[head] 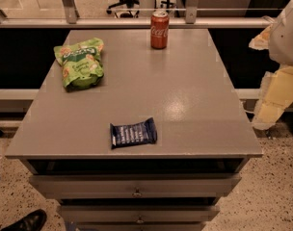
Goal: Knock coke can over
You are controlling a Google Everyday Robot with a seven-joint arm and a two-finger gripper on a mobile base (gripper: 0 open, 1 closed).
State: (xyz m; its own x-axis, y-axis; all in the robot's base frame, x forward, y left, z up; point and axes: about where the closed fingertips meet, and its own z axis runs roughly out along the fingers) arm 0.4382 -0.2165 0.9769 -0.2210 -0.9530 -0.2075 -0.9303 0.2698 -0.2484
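Coke can [159, 30] stands upright, long axis vertical, silver top up, at the middle of the far edge of the grey table [194, 109]. Gripper [269, 112] hangs beyond the table's right side, well apart from the can; open or closed, cannot tell. Speckled floor [276, 196] below.

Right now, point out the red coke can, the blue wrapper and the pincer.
Small red metal coke can [159, 30], camera view: middle of its side.
Dark blue flat wrapper [133, 133], camera view: middle of its top face.
Pincer [268, 114], camera view: pale lower end, right of the grey table [185, 105].
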